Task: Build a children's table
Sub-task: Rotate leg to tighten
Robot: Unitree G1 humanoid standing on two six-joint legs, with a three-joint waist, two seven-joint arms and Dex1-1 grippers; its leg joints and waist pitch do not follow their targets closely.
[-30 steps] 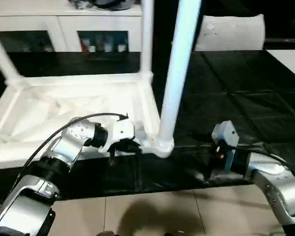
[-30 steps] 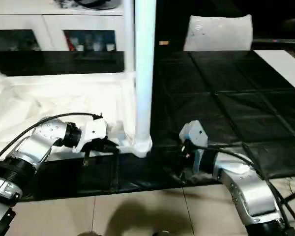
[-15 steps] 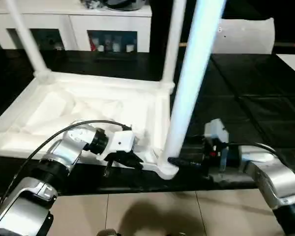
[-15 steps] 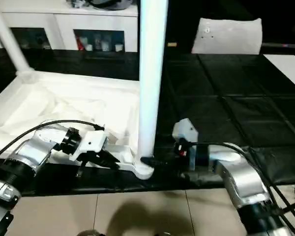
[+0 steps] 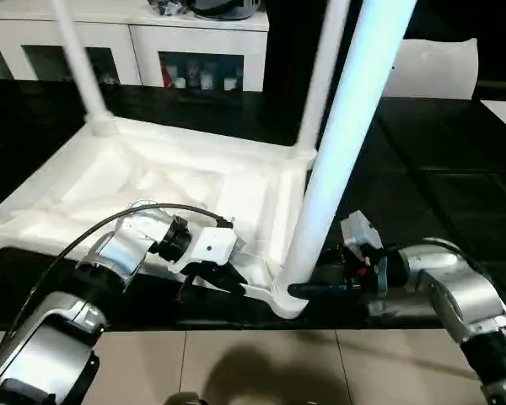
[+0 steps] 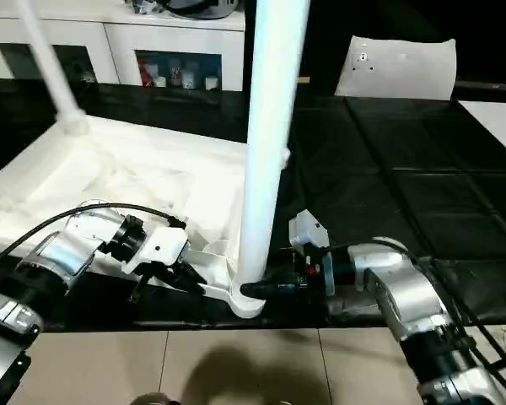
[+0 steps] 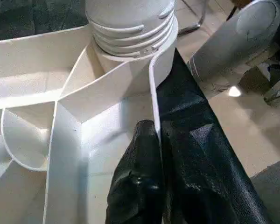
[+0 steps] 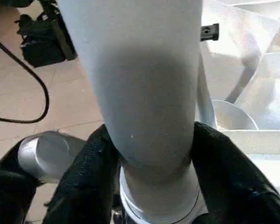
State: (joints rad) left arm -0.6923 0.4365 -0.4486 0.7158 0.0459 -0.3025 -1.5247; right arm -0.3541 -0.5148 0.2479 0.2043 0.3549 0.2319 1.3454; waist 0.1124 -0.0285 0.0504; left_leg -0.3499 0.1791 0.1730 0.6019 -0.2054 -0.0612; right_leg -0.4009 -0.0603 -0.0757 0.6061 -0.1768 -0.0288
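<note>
Upside down on the black mat [image 5: 455,186]: the white table top [image 5: 177,181], X-ribbed underside facing up, lying along the mat's near edge toward its left side, near right corner reaching that edge just above the tiled floor [image 5: 261,371]. Behind, along the mat's far edge, white cabinets [image 5: 143,46] with glass doors; further right, a flat white panel [image 6: 396,67] leaning upright.

Standing from the corner sockets: three legs. Nearest and thickest in view, the near right leg [image 5: 341,143], planted in its round socket [image 5: 288,299] and rising out of frame. Behind it, the far right leg [image 5: 319,84]; at the far left corner, another leg [image 5: 78,63].

Left gripper [image 5: 209,274] low at the near rim of the top, just left of the near right socket, jaws pinched tight on the thin rim wall [image 7: 155,107], one finger inside, one outside against the mat.

Right gripper [image 8: 151,182] reaching in level from the right, jaws set to either side of the near right leg just above the socket, black fingers [image 8: 91,172] against its round sides, clasping it
</note>
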